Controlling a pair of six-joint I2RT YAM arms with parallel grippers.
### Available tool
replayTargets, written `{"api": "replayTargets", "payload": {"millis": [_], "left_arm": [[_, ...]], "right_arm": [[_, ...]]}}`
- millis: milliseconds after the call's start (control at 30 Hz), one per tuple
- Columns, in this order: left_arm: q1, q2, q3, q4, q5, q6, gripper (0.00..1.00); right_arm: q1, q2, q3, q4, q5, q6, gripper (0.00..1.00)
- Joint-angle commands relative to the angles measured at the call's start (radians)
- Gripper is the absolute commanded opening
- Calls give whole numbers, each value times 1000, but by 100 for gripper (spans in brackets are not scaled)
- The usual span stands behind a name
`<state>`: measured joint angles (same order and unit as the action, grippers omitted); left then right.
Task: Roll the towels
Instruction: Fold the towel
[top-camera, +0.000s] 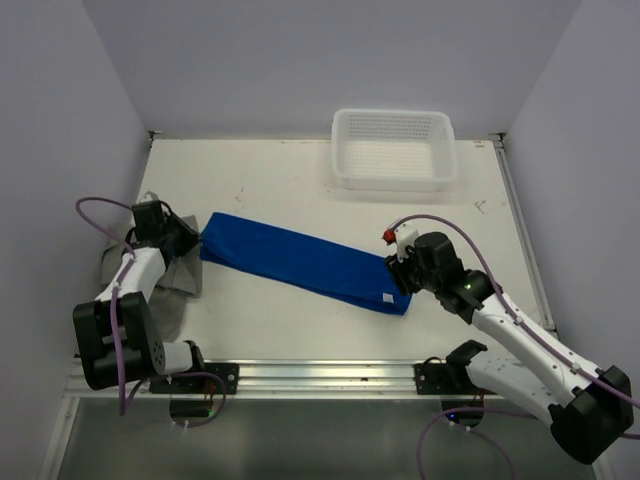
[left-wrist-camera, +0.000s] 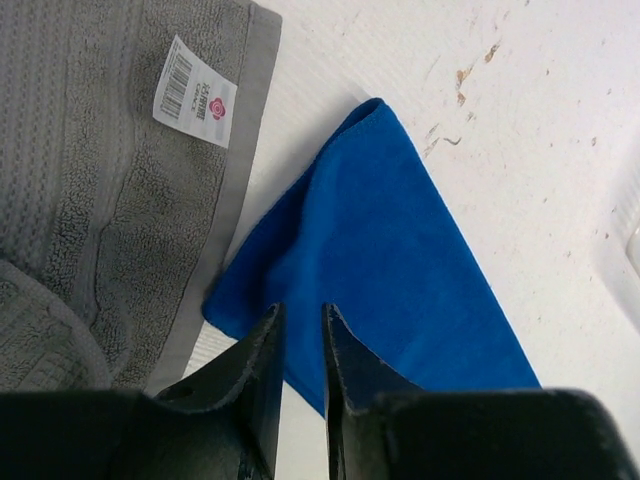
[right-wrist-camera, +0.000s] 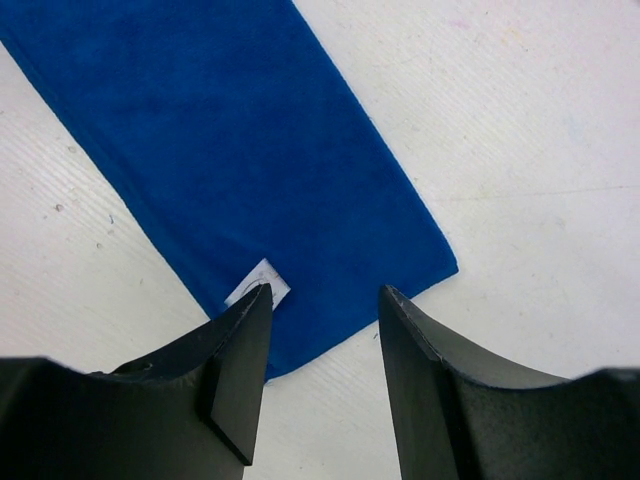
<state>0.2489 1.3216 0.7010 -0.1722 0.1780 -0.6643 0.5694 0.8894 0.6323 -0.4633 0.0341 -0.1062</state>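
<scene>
— Towels first: where do they lie?

— Blue towel (top-camera: 300, 262) lies flat on the table (top-camera: 270, 180) as a long, narrow folded strip, slanting from its left end down to its right end. No part of it is rolled. The grey towel (top-camera: 183, 280) lies rumpled just beside the blue towel's left end, partly under the left arm. The left wrist view shows the grey hem close to the blue corner, but I cannot tell whether they touch.

— And the left fingers (left-wrist-camera: 262, 350)?

— They hang over the left end of the blue towel, parted by only a narrow slit. Blue cloth shows through that slit from below, and nothing is pinched between them.

— The right fingers (right-wrist-camera: 245, 340)?

— They stand over the right end of the blue towel, spread well apart. The end of the strip shows in the gap between them, lying flat on the table and not gripped.

— Any marks on the cloth?

— A small white tag (right-wrist-camera: 258, 283) sits at the near corner of the blue towel's right end, next to one right finger. A barcode label (left-wrist-camera: 195, 92) lies on the grey towel, near its hem on the side facing the blue towel.

— Anything else?

— A white basket (top-camera: 395, 183) stands beyond the blue towel, well apart from it.
</scene>
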Motion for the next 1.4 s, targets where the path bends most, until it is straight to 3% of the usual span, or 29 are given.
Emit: {"api": "replayTargets", "payload": {"millis": [0, 167, 367, 500, 667, 767, 900, 1067, 1167, 1367], "left_arm": [[10, -18, -17, 16, 0, 23, 24], [12, -32, -20, 5, -14, 20, 32], [10, -38, 9, -6, -2, 31, 45], [9, -79, 70, -24, 29, 86, 54], [-23, -131, 219, -101, 14, 189, 66], [-109, -147, 282, -139, -43, 247, 71], [-273, -145, 295, -144, -132, 307, 77], [-387, -177, 256, -145, -183, 347, 87], [-405, -220, 230, -141, -166, 347, 96], [-421, -237, 229, -142, -173, 350, 100]], "right_arm": [[4, -7, 6, 0, 21, 19, 51], [4, 5, 12, 11, 114, 98, 51], [6, 80, 38, 16, 328, 386, 47], [-6, 183, 119, -116, 432, 606, 57], [-74, 261, 147, -167, 313, 779, 60], [-134, 249, 92, -130, 227, 838, 61], [-177, 240, 61, -147, 193, 864, 61], [-178, 246, 12, -112, 106, 911, 60], [-177, 266, -20, -92, 69, 933, 58], [-177, 307, -71, -52, 63, 942, 56]]}}
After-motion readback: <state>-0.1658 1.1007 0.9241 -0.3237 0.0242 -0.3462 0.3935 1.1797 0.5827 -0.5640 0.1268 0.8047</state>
